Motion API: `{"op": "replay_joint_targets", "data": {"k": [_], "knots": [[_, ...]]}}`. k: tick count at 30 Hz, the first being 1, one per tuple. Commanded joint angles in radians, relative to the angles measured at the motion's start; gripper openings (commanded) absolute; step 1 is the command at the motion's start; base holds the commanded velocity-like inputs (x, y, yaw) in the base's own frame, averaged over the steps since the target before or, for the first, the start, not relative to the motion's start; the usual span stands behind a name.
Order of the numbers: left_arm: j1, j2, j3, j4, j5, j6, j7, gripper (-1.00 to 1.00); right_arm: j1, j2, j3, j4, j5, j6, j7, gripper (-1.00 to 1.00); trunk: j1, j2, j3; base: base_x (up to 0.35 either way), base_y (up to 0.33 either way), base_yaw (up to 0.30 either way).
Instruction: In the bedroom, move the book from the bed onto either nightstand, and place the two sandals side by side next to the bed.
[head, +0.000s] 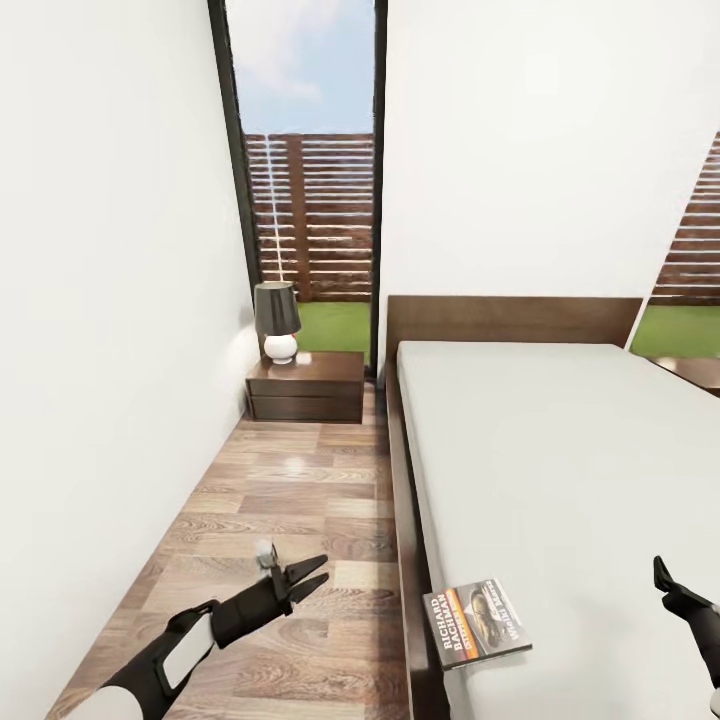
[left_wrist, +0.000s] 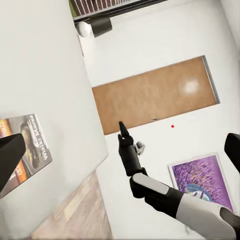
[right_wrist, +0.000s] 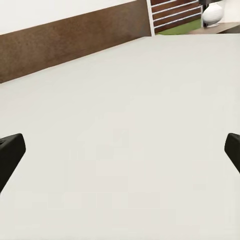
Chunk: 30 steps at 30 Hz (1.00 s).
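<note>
The book lies flat on the bed, at the mattress's near left corner by the frame edge; the left wrist view catches it too. My left gripper hovers open over the floor left of the bed, level with the book and apart from it. Over the mattress to the book's right, my right gripper is open and holds nothing, its fingers spread wide above bare mattress. The nightstand stands against the far wall left of the headboard. The sandals are out of view.
A dark-shaded lamp sits on the nightstand's left side. A strip of wood floor runs between the left wall and the bed. A tall window rises behind the nightstand. Another dark wooden top shows at the bed's far right.
</note>
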Motion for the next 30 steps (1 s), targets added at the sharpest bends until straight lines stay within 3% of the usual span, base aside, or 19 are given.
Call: {"op": "replay_joint_targets", "data": {"k": [1, 4, 10, 15, 25, 30], "knots": [[-0.001, 0.005, -0.006, 0.002, 0.007, 0.009, -0.004, 1.0, -0.001, 0.0, 0.007, 0.001, -0.011, -0.003, 0.005, 1.0, 0.0, -0.001, -0.001, 0.0, 0.0, 0.0], [-0.001, 0.029, -0.006, 0.005, 0.002, 0.007, -0.006, 1.0, -0.001, 0.0, 0.007, 0.0, -0.011, -0.003, 0.005, 1.0, 0.0, -0.001, -0.001, 0.0, 0.0, 0.0], [-0.001, 0.036, -0.005, 0.014, 0.002, 0.004, -0.003, 1.0, -0.001, 0.0, 0.007, 0.0, -0.011, -0.003, 0.005, 1.0, 0.0, -0.001, -0.001, 0.0, 0.0, 0.0], [-0.001, 0.037, -0.003, 0.077, 0.004, 0.004, -0.003, 1.0, -0.001, 0.0, 0.007, -0.001, -0.011, -0.003, 0.006, 1.0, 0.0, -0.001, -0.001, 0.0, 0.0, 0.0], [-0.001, -0.004, -0.012, 0.146, 0.003, 0.002, -0.002, 1.0, -0.001, 0.0, 0.007, -0.008, -0.011, -0.004, 0.006, 1.0, 0.0, -0.001, -0.001, 0.0, 0.0, 0.0], [-0.001, -0.018, -0.013, 0.16, 0.002, 0.001, 0.058, 1.0, -0.001, 0.0, 0.007, -0.008, -0.011, -0.004, 0.006, 1.0, 0.0, -0.001, -0.001, 0.0, 0.0, 0.0]]}}
